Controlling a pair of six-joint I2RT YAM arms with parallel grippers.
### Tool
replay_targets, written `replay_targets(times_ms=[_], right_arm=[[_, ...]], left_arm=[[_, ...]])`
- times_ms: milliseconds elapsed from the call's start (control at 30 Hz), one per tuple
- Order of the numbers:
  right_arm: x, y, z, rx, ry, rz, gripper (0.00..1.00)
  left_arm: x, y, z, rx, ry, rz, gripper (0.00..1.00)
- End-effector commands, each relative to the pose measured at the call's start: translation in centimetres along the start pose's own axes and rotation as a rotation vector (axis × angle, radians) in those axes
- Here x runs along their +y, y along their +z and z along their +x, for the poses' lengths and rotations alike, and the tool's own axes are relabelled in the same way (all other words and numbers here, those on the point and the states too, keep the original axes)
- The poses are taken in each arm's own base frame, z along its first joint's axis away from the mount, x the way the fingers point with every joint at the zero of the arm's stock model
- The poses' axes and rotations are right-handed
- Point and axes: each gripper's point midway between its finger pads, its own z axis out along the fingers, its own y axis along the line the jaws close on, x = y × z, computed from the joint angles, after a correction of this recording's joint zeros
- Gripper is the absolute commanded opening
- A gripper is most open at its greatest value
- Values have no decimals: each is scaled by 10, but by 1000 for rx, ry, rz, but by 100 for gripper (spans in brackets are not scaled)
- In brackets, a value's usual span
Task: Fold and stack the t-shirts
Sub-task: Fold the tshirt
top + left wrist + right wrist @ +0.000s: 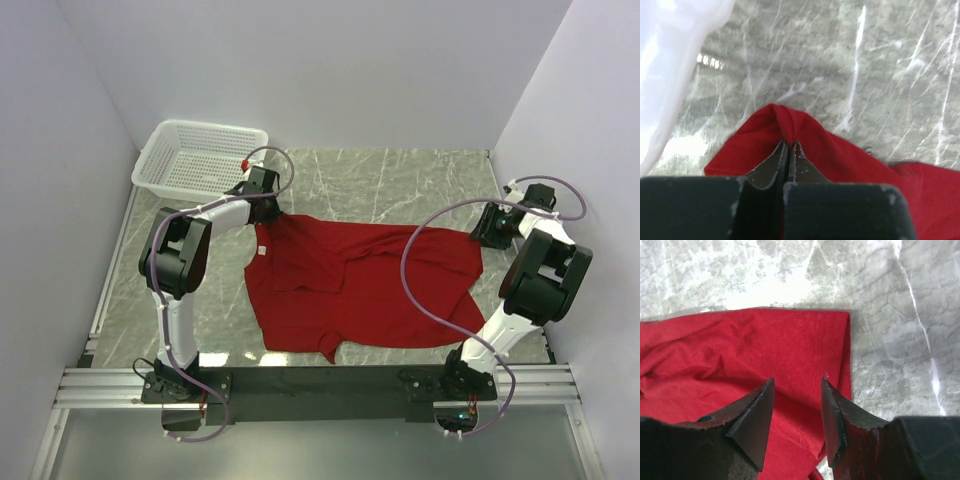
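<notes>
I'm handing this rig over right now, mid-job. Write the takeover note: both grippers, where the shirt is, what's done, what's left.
Left gripper: jaws shut on the far-left edge of the red t-shirt, pinching the fabric into a peak.
Right gripper: jaws open over the shirt's right corner, gripping nothing.
Shirt: lies partly folded across the middle of the table. The white basket sits at the far left corner.
Done: one fold made, and no stack in view.
Left: close the right gripper on its corner, finish folding the shirt, then stack it.
</notes>
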Motion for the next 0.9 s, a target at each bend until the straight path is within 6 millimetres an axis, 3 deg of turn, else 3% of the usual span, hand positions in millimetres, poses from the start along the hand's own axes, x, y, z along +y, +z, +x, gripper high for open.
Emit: replay_targets(times_ms=[0,267,700,800,867], right_arm=[[-10,-3,-17,-34,39,32,49],[-29,11,-25,-22,49,97,49],[-24,46,-25,55,39,63,45],[-20,47,-26,60,36,43,32],[-19,45,-31,39,21,37,11]], left_arm=[[-12,-12,-28,-91,-8,46,1],[-9,-27,-38,-143,-3,40,1],[-17,-35,-52,-161,-3,64,1],[-15,-37,-54,-168,-3,53,1],[-12,-38,-58,-180,-4,42,1]])
